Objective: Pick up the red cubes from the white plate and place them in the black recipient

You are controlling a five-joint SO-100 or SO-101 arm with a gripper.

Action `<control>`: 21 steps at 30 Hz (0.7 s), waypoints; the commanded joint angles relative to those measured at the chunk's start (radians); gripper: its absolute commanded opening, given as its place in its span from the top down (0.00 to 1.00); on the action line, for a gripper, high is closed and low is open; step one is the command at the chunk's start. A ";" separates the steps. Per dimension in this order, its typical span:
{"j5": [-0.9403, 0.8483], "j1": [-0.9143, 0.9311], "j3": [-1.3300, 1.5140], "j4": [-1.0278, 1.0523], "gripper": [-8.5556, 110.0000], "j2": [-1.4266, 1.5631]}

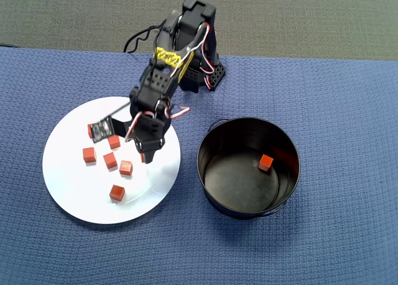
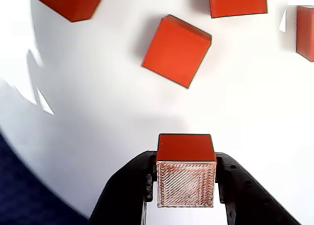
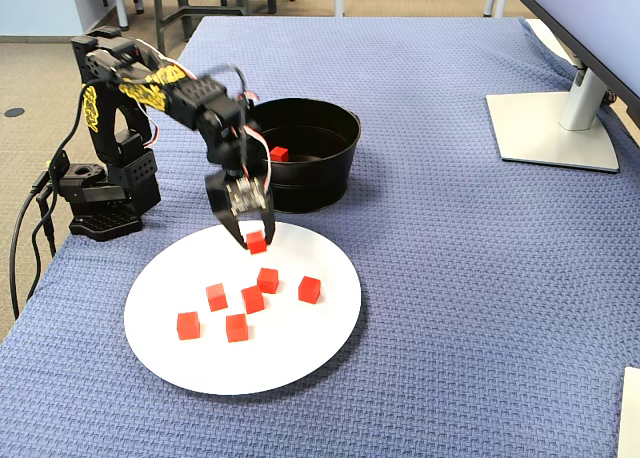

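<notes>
The jaws (image 3: 256, 240) are clamped on one red cube (image 2: 186, 147), gripped by its two sides in the wrist view and held above the white plate (image 3: 310, 358); whether its underside clears the glaze cannot be told. Below and ahead of the jaws in the fixed view, six loose red cubes (image 3: 268, 280) lie scattered on the plate, none touching another. The wrist view cuts three of them off at its top and right edges. From overhead the arm (image 1: 163, 79) hides the held cube and covers part of a cube by the plate's far side. Beside the jaws, apart from the plate, stands the black recipient (image 1: 211, 142) on the blue woven surface (image 3: 480, 278), one cube (image 1: 265, 163) on its floor
</notes>
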 commanded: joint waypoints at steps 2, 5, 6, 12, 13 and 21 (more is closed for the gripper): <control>0.163 -0.069 -0.094 0.100 0.93 0.233; 0.293 -0.158 -0.098 0.121 0.93 0.316; 0.341 -0.193 -0.098 0.121 0.93 0.336; 0.505 -0.479 -0.038 0.040 0.93 0.416; 0.531 -0.528 -0.035 0.037 0.93 0.430; 0.634 -0.824 -0.037 0.095 0.80 0.451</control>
